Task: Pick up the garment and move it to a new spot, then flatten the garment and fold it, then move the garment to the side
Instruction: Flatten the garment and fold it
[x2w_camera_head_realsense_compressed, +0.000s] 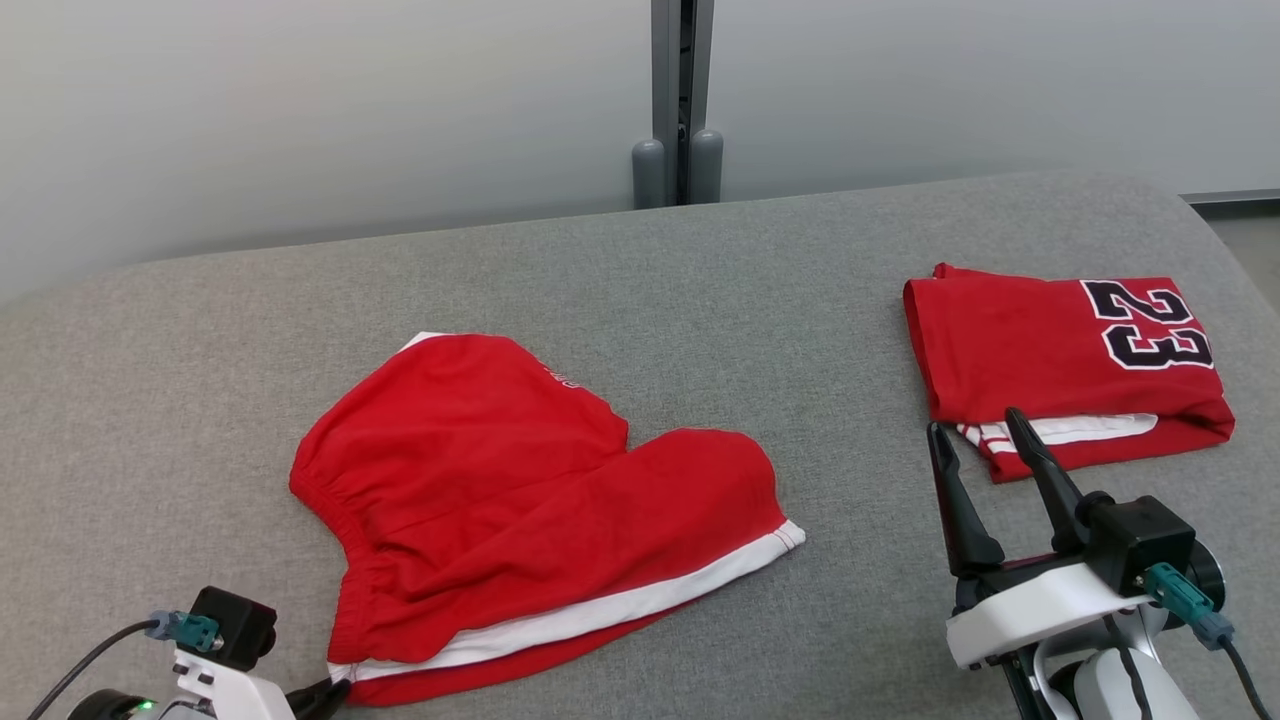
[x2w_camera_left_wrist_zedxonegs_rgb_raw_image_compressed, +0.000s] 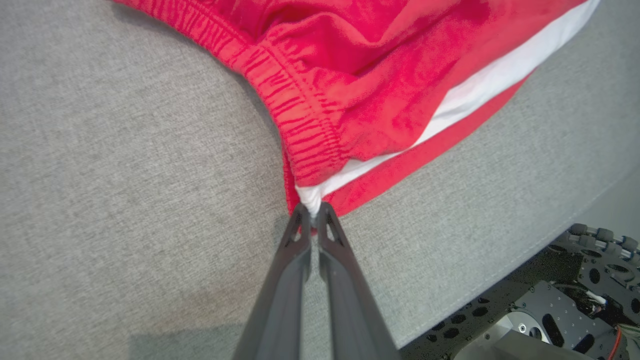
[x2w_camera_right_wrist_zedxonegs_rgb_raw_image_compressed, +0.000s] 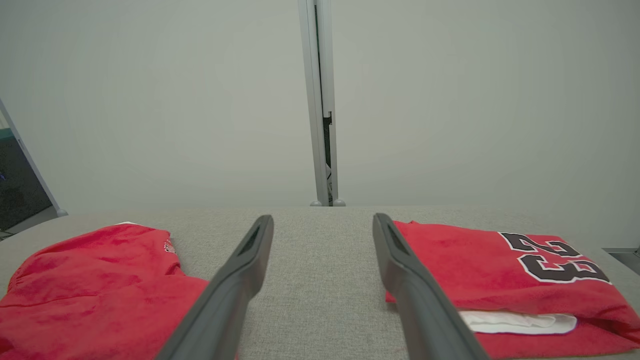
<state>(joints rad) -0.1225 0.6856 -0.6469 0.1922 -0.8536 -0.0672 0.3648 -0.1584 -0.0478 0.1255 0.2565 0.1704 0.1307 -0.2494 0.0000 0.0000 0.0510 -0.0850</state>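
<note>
Here, left pincer (x2w_camera_left_wrist_zedxonegs_rgb_raw_image_compressed: 313, 212) nips a corner of the shorts (x2w_camera_head_realsense_compressed: 520, 500); right pincer (x2w_camera_head_realsense_compressed: 973, 420) hovers spread wide.

black "23" on the folded red jersey (x2w_camera_head_realsense_compressed: 1060, 365)

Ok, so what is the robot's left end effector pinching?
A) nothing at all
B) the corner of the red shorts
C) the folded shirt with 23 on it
B: the left end effector is shut on the waistband corner of the red shorts, while the folded jersey lies apart from them, by the open right end effector.
</note>
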